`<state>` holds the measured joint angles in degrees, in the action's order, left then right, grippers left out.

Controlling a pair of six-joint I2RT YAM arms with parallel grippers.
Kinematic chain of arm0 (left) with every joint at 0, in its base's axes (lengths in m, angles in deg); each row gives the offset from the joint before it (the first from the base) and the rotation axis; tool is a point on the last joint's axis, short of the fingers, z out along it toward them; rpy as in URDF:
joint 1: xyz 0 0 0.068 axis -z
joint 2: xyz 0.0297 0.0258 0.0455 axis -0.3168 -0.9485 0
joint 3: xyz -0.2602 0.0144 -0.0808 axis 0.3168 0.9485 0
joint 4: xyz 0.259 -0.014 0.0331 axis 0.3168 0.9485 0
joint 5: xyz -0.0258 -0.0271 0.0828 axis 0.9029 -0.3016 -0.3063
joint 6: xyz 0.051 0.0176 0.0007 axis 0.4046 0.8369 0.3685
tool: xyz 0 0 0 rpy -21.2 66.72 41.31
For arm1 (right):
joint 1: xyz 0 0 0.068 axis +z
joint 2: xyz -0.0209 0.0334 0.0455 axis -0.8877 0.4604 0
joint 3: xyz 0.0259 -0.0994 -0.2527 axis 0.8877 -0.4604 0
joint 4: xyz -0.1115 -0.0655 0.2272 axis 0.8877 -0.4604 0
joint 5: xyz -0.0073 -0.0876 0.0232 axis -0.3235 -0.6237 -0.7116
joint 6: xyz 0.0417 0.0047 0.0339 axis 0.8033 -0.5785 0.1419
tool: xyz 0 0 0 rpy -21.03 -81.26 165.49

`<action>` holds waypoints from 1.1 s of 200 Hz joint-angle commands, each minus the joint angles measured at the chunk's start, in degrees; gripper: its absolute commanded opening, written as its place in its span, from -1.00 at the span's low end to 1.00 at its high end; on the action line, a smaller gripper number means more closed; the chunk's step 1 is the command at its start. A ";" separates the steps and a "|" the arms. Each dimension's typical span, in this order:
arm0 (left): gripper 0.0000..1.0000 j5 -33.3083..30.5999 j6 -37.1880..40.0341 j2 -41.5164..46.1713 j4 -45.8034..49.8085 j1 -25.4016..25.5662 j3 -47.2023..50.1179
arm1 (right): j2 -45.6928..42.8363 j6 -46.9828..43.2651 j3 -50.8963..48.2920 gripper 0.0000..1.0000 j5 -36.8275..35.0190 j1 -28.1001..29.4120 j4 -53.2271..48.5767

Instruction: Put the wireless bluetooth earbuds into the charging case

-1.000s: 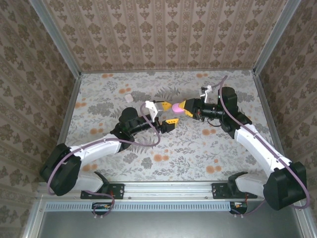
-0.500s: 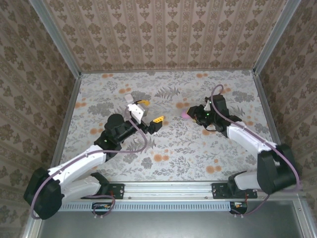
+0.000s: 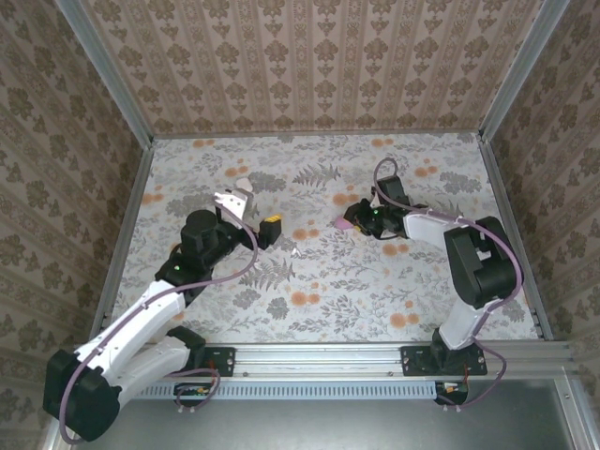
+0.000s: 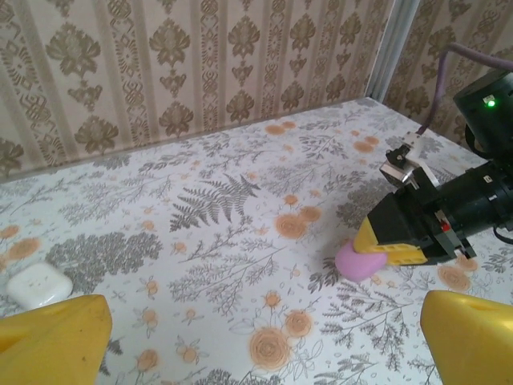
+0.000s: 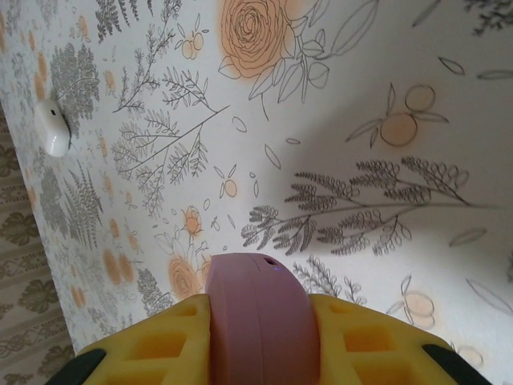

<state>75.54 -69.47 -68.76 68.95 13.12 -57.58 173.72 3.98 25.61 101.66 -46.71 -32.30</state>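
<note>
Left gripper (image 3: 251,214) hovers with jaws spread wide and empty near a white case (image 4: 40,286), a tiny white speck (image 3: 294,251), possibly an earbud, lies on the table (image 3: 375,291), and the right gripper (image 5: 258,353) clamps a closed-looking pink case (image 4: 358,261), so loading seems barely begun.

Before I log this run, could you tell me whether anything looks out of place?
Nothing looks spilled or damaged. One tiny white object lies loose near the middle of the floral table, possibly an earbud, too small to tell. The pink pebble-shaped case sits in the right gripper.
</note>
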 commanded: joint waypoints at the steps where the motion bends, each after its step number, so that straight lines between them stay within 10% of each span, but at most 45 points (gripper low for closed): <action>1: 0.99 0.75 -1.05 1.89 1.44 -0.57 -0.75 | 2.80 -2.72 2.35 -0.52 0.39 -0.68 -0.78; 220: 1.00 1.02 -3.25 2.35 -1.09 -1.27 -0.05 | 8.79 -10.30 4.93 -0.25 7.23 -4.81 -6.00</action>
<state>75.98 -71.04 -67.58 68.71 12.18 -57.27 181.39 -3.88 29.81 109.53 -50.97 -33.30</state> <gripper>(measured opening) 0.997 0.362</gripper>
